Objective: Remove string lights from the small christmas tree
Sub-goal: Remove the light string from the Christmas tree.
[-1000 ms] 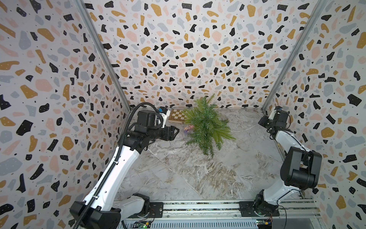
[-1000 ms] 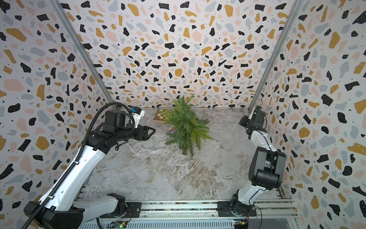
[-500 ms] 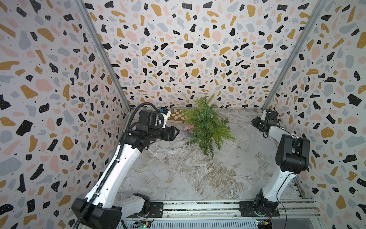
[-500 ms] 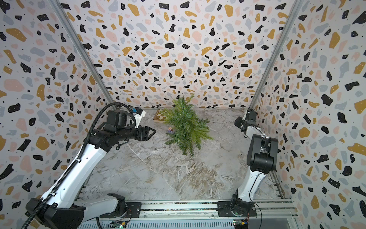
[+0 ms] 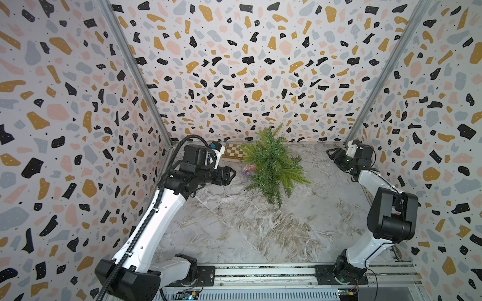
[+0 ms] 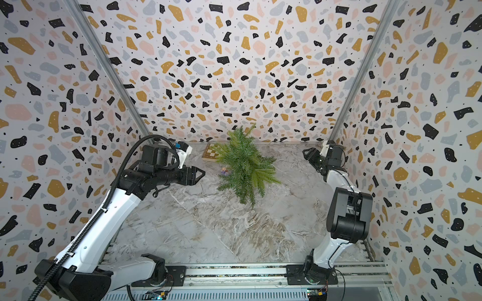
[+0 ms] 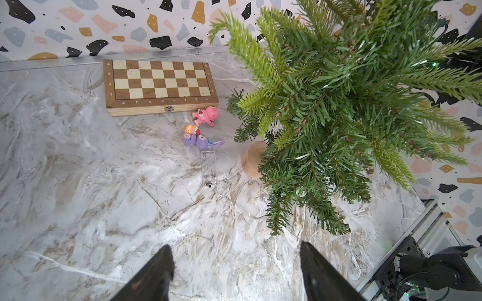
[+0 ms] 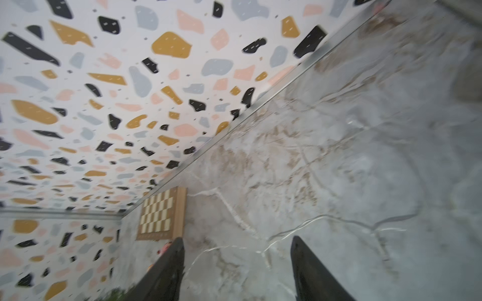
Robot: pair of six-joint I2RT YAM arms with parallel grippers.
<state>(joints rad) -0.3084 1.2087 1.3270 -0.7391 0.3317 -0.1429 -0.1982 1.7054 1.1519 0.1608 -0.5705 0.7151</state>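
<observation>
**Layout of the workspace.** The small christmas tree (image 5: 273, 166) stands ahead of the left gripper (image 5: 231, 174). On the table (image 5: 260, 234) between them lie the toy figures (image 7: 198, 142) and a battery case (image 7: 208, 166) — the case just beside the tree's base (image 7: 251, 159). The chessboard (image 5: 233, 152) lies beyond the figures, against the back wall. A stretch of the string lights (image 8: 323, 216) lies on the table just ahead of the right gripper (image 8: 236, 242) — this gripper is well apart from the tree.

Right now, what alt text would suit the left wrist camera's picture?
A small christmas tree stands on a marbled table, near a wooden chessboard, small toy figures and a clear plastic box; the open left claw juts into the foreground.
</observation>
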